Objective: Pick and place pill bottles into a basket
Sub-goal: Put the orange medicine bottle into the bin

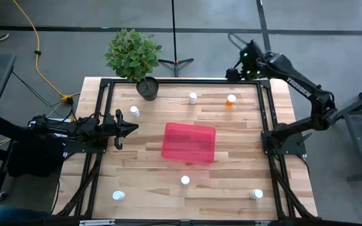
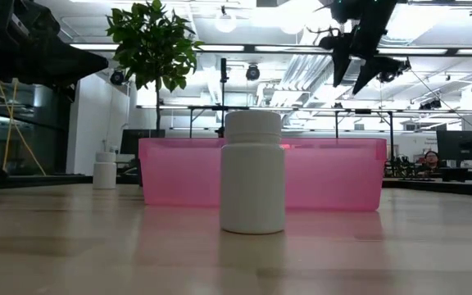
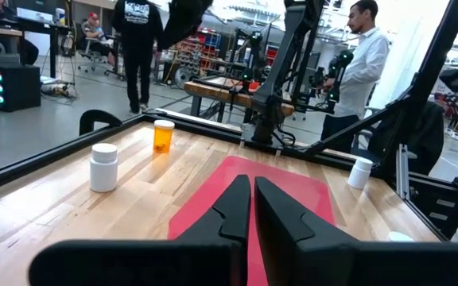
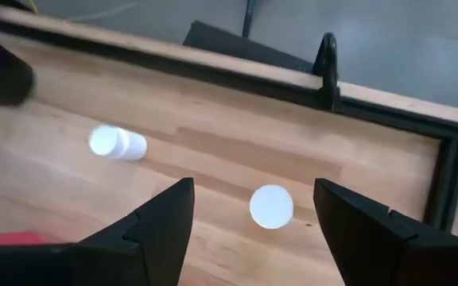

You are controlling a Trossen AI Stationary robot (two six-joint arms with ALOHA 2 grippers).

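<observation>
— Where's the orange pill bottle (image 1: 231, 100)?
— Upright at the bench's (image 1: 231, 182) far right, under the right hand (image 4: 249, 218), fingers apart. Likely light, rigid, slippery; grip below the cap.
— Left hand (image 1: 131, 127)?
— Fingers together, empty, beside the basket (image 1: 189, 142).

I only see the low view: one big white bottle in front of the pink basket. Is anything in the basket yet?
Observer: No. From above, the basket looks empty.
Operator: How many bottles are there?
Observer: Six pill bottles, all standing on the table. The white bottle you see is the one nearest the basket.
Operator: Which arm goes first?
Observer: Probably the right gripper. It is open above the orange bottle near the far right corner. The left gripper is shut, at the table's left side.
</observation>
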